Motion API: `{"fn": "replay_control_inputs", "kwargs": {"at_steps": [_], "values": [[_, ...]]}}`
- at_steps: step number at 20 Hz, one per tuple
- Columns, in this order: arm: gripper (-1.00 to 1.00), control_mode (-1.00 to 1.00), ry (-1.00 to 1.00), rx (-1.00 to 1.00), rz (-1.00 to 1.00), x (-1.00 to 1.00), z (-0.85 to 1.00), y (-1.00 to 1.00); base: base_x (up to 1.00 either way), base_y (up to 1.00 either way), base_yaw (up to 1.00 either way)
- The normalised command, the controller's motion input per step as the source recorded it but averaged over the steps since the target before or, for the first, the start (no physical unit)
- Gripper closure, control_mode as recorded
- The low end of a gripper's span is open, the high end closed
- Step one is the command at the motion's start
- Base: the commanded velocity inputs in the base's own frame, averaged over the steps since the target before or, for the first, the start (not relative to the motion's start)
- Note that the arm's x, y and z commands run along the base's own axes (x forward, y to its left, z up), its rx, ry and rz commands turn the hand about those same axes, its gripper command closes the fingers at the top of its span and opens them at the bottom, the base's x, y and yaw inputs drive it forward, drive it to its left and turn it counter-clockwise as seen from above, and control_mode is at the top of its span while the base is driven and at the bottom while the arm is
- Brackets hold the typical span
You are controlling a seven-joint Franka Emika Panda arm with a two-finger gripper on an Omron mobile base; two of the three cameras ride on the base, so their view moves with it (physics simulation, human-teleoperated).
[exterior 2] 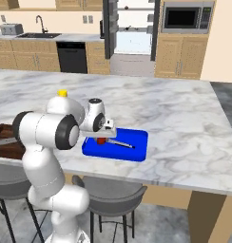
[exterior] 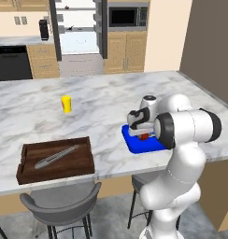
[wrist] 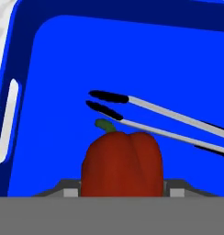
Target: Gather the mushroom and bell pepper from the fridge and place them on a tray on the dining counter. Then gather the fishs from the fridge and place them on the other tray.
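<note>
My gripper (wrist: 122,192) is shut on the red bell pepper (wrist: 122,163), whose green stem points away from the hand. Pepper (exterior: 144,137) and gripper (exterior: 143,133) sit low over the bright blue tray (exterior: 133,145) at the near edge of the marbled dining counter (exterior: 111,93). From the right, the gripper (exterior 2: 101,137) is over the left end of the tray (exterior 2: 137,152). The dark brown tray (exterior: 27,173) lies to the left with a slim grey elongated thing (exterior: 56,156) in it; fish or utensil, I cannot tell. The fridge (exterior: 78,32) stands open at the back. The mushroom is out of view.
Metal tongs (wrist: 155,117) lie in the blue tray just beyond the pepper. A yellow cup (exterior: 66,103) stands mid-counter. Grey stools (exterior: 60,203) are tucked under the near edge. The counter's right end (exterior 2: 217,142) is well past the blue tray.
</note>
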Motion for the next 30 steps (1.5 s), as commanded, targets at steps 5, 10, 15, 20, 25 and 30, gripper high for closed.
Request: {"fn": "replay_control_inputs", "kwargs": {"at_steps": [5,10,15,20,25,30], "values": [[1.00,-1.00,0.00,0.00,0.00,0.12,-0.21,0.00,0.00,0.00,0.00],[-1.00,-1.00,0.01,0.00,0.00,0.07,-0.06,0.00,0.00,0.00,0.00],[-1.00,-1.00,0.00,0.00,0.00,-0.01,0.00,0.01,0.00,0.00,0.00],[-1.00,-1.00,-0.11,0.00,0.00,-0.15,0.17,0.00,0.00,0.00,0.00],[-1.00,-1.00,-0.21,0.00,0.00,-0.45,0.54,0.00,0.00,0.00,0.00],[-1.00,-1.00,-0.15,0.00,0.00,-0.96,0.53,-0.13,0.00,0.00,0.00]]}}
